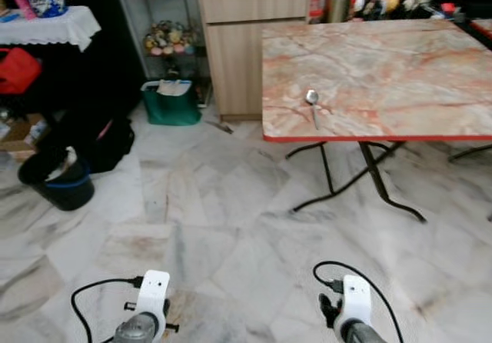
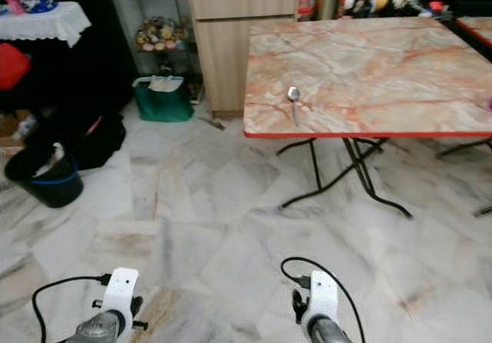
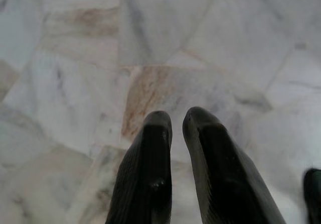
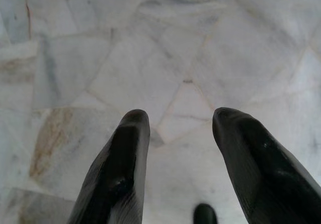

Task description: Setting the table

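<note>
I see a pale marble tile floor [image 1: 215, 228] across most of my view, and beyond it the pink-veined marble tabletop [image 1: 400, 74] with a red rim, standing on thin black folding legs. Behind the tabletop's far left corner stands a light wooden cabinet [image 1: 238, 43]. Left of that on the floor sit a green bin [image 1: 171, 103] and, nearer me, a black bucket [image 1: 61, 183] with a blue band. A small silver metal spoon [image 1: 313, 104] lies near the tabletop's near left corner, bowl toward the far edge. Both arms hang low over the floor. My left tool [image 3: 171, 128] has its fingers drawn narrow, almost touching, holding nothing. My right tool [image 4: 180, 121] is spread wide, also carrying nothing.
</note>
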